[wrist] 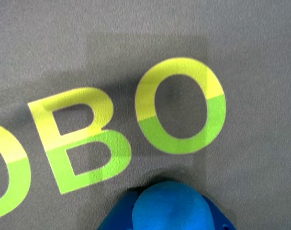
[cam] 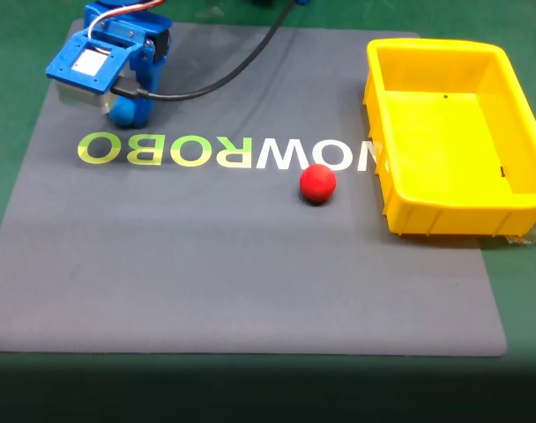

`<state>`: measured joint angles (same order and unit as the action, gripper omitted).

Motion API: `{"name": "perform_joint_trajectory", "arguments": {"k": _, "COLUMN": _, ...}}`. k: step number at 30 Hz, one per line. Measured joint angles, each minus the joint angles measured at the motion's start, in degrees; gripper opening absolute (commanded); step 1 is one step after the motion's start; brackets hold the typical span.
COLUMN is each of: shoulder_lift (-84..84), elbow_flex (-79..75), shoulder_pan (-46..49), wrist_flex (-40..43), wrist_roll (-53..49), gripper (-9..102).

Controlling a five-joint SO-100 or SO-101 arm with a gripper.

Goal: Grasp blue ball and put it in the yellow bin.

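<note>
Blue ball (cam: 122,112): sat at mat's far-left corner, under the tool (cam: 127,107).
Tool: apparently clamped on it — contact partly hidden.
Risk: shallow grip; ball could slip before yellow bin (cam: 400,220).

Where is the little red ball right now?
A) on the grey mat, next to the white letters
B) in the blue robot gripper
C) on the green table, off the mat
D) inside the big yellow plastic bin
A: in the fixed view the small red ball lies on the grey mat just below the white letters, left of the large yellow plastic bin and apart from it.
</note>
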<state>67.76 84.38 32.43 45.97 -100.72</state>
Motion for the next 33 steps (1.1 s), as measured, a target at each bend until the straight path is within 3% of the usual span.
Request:
{"name": "perform_joint_trajectory", "arguments": {"k": 10, "shoulder_lift": 1.5, "elbow_flex": 0.0, "shoulder_pan": -1.1, "wrist_flex": 0.1, "wrist_roll": 0.9, "gripper": 0}}
{"name": "perform_joint_trajectory", "arguments": {"k": 17, "shoulder_lift": 14.0, "elbow_flex": 0.0, "shoulder_pan": -6.0, "wrist_flex": 0.1, "wrist_roll": 2.5, "gripper": 0}}
{"name": "perform_joint_trajectory", "arguments": {"k": 25, "shoulder_lift": 28.6, "elbow_flex": 0.0, "shoulder_pan": -18.8, "wrist_flex": 0.5, "wrist_roll": 5.1, "gripper": 0}}
{"name": "perform_joint_trajectory", "arguments": {"k": 33, "shoulder_lift": 32.1, "elbow_flex": 0.0, "shoulder_pan": -35.9, "wrist_flex": 2.4, "wrist_roll": 7.2, "gripper": 0}}
